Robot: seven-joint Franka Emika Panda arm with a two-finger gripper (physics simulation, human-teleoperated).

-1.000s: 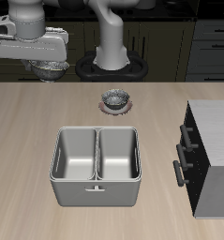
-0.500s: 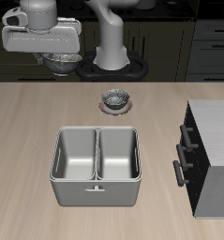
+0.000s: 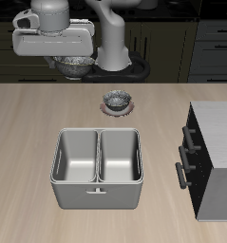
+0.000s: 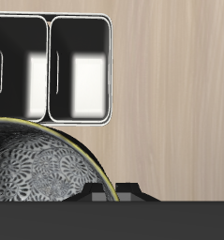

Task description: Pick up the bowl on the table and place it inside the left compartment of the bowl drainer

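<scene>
bowl [image 3: 75, 65] grasped in gripper [image 3: 73, 61], held high above table [image 3: 29, 142], well behind drainer [image 3: 97, 168]. both drainer wells bare. second bowl [image 3: 117, 99] resting on reddish plate [image 3: 117, 108], farther back.

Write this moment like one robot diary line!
phase: carrying | gripper: shut on bowl, high in air | bowl drainer: both wells empty | next: probably toward the left compartment

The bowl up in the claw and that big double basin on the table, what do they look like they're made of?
The bowl looks like grey metal, its inside covered in a pattern of flower-like rosettes, with a thin yellowish rim; a coated or enamelled finish is possible. The bowl drainer looks like brushed steel: an even grey with bright patches of reflected light on the floors of both wells. These are simulator renders, so both are guesses from looks alone.
</scene>
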